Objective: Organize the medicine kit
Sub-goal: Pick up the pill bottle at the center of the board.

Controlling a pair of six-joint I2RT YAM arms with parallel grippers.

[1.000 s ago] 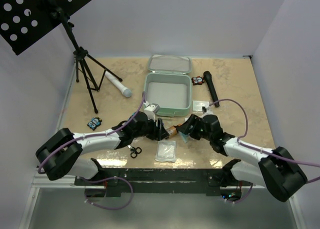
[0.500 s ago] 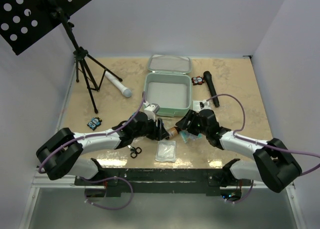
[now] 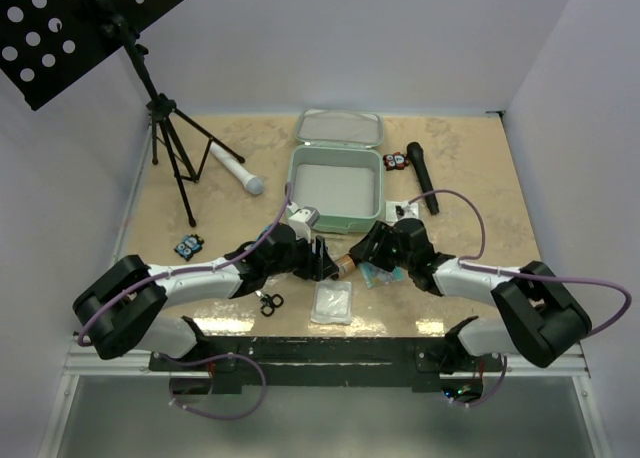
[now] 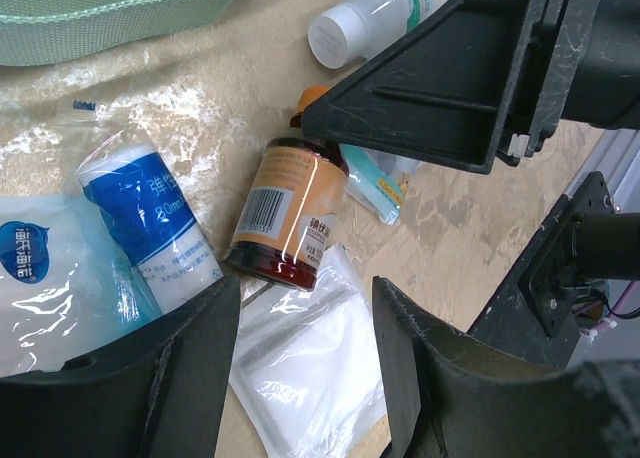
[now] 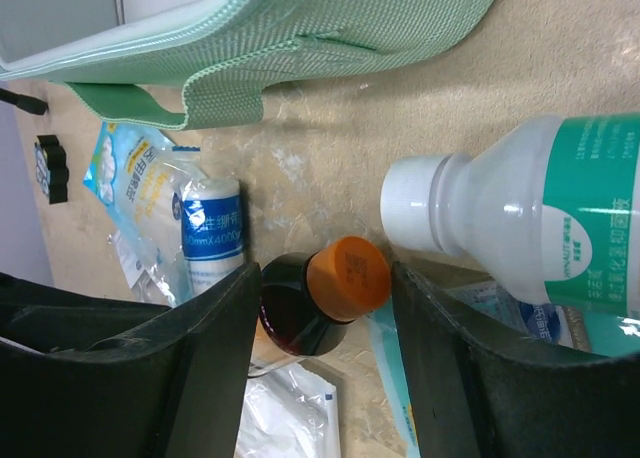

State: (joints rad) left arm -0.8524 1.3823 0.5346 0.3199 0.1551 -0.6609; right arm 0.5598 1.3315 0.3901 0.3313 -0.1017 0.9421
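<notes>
The mint-green medicine kit [image 3: 336, 183] lies open on the table with its lid [image 3: 340, 128] behind it, and its edge shows in the right wrist view [image 5: 300, 38]. A brown bottle with an orange cap [image 4: 290, 213] lies in front of the kit. My right gripper [image 5: 335, 363] is open, with a jaw on each side of the orange cap [image 5: 348, 276] and not closed on it. My left gripper [image 4: 300, 373] is open and empty over a clear gauze packet [image 4: 310, 358], just behind the bottle's base. In the top view the two grippers [image 3: 322, 261] [image 3: 368, 250] face each other.
A bandage roll [image 4: 150, 228] and a white bottle with a teal label [image 5: 530, 208] lie beside the brown bottle. A tripod stand [image 3: 175, 148], white-and-grey cylinder [image 3: 238, 168], black cylinder [image 3: 421, 176], black-and-red gadget [image 3: 395, 161], blue gadget [image 3: 188, 246] and scissors [image 3: 268, 301] lie around.
My right gripper has moved slightly forward, so its jaws now sit on either side of the cap. The left arm has not moved.
</notes>
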